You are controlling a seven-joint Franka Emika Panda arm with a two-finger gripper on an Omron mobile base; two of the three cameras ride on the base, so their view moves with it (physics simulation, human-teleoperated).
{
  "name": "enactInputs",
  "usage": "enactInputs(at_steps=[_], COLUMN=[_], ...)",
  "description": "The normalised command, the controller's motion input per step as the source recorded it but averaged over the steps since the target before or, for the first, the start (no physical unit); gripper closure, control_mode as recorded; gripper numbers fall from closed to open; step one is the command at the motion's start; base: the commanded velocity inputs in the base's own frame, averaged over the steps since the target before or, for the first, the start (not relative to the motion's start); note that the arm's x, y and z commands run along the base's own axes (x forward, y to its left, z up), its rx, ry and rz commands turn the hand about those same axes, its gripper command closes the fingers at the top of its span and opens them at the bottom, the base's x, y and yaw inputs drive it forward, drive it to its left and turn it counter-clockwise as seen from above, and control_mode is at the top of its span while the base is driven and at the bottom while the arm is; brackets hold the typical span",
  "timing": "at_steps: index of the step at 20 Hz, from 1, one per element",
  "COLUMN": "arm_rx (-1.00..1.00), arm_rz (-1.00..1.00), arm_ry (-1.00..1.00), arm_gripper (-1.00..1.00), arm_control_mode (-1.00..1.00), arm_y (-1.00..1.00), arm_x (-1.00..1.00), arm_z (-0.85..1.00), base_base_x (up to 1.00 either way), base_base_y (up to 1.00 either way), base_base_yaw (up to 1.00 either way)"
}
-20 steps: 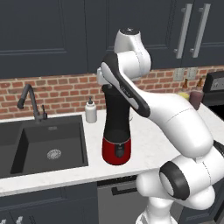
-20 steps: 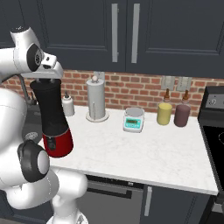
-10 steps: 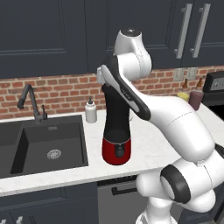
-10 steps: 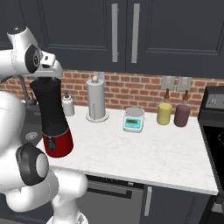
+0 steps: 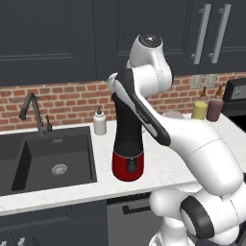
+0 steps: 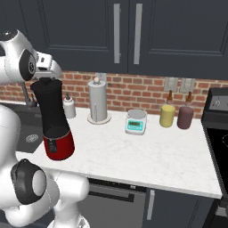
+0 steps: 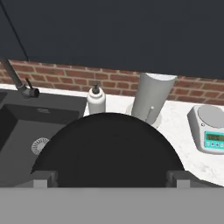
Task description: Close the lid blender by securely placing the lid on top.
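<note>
The blender (image 5: 127, 144), a tall black jar on a glossy red base (image 6: 59, 146), stands on the white counter right of the sink. The black round lid (image 7: 109, 146) lies flat on the jar's top (image 6: 46, 83). My gripper (image 7: 111, 179) hovers straight above the lid, open, its fingertips (image 7: 42, 178) far apart on either side of the disc and holding nothing. In the left base view the arm's own link hides most of the hand over the jar.
A white soap bottle (image 5: 100, 122) stands behind the blender, with the dark sink (image 5: 53, 158) and faucet (image 5: 32, 111) to its left. A paper towel roll (image 6: 99, 100), a small scale (image 6: 136, 121), and yellow (image 6: 167, 116) and dark (image 6: 185, 118) jars stand to the right.
The jaws have gone from shut to wide open, letting go of the lid, which stays on the jar. The arm has drawn back toward its base.
</note>
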Motion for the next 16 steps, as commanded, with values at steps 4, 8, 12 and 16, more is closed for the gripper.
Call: enactInputs(at_steps=[4, 8, 12, 16], arm_rx=[0.06, 0.05, 0.04, 0.04], arm_rz=[0.00, 0.00, 0.00, 0.00], arm_ry=[-0.07, -0.01, -0.01, -0.03], arm_gripper=[-1.00, -1.00, -1.00, -1.00], arm_control_mode=[-1.00, -1.00, -1.00, -1.00], arm_y=[-0.42, -0.94, -1.00, -1.00], arm_x=[-0.39, -0.19, -0.18, -0.24], arm_z=[0.00, -0.04, -0.18, -0.29], base_base_x=[0.00, 0.00, 0.00, 0.00], base_base_y=[0.00, 0.00, 0.00, 0.00], base_base_yaw=[0.00, 0.00, 0.00, 0.00])
